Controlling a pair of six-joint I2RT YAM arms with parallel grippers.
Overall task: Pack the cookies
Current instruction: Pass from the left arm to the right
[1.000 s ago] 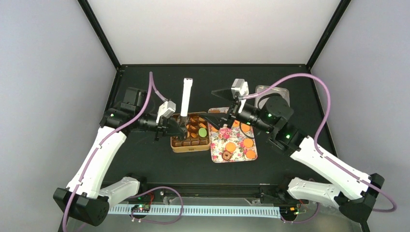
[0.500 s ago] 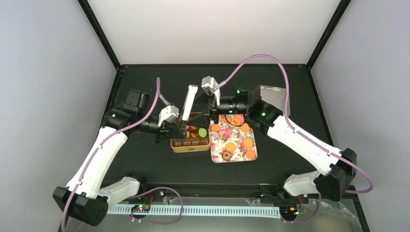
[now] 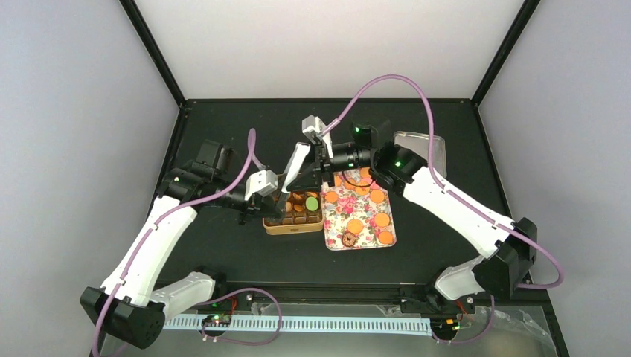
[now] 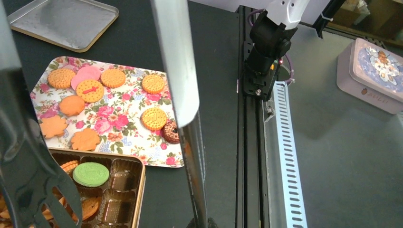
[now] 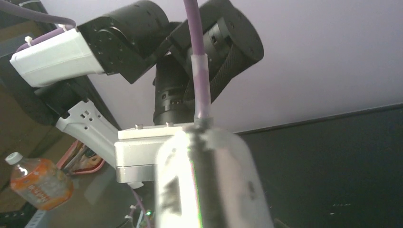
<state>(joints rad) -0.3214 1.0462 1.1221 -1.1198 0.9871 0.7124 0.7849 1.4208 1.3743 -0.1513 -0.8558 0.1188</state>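
Observation:
Several orange-golden cookies [image 3: 356,225] lie on a floral tray [image 3: 335,212], with a brown ring cookie [image 4: 171,132] and a pink one [image 4: 85,75]. A green cookie [image 4: 90,174] and some golden ones sit in the plastic compartments of the square tin [image 3: 292,227]. My left gripper [image 3: 277,195] is at the tin's left side, shut on a silver-handled utensil [image 4: 176,71]. The utensil's black slotted head [image 4: 43,190] hangs over the tin. My right gripper [image 3: 321,165] is at the handle's upper end [image 3: 299,158]. The handle fills the right wrist view [image 5: 209,185] and hides the jaws.
A bare metal lid [image 3: 423,149] lies at the back right, also in the left wrist view [image 4: 62,21]. A slotted white rail [image 3: 298,324] runs along the front edge. A floral-lidded tin [image 4: 375,71] and a bottle [image 5: 40,183] stand off the table.
My right arm swung left from above the floral tray to the utensil's handle. The handle tilted to the right. My left gripper shifted slightly right beside the tin.

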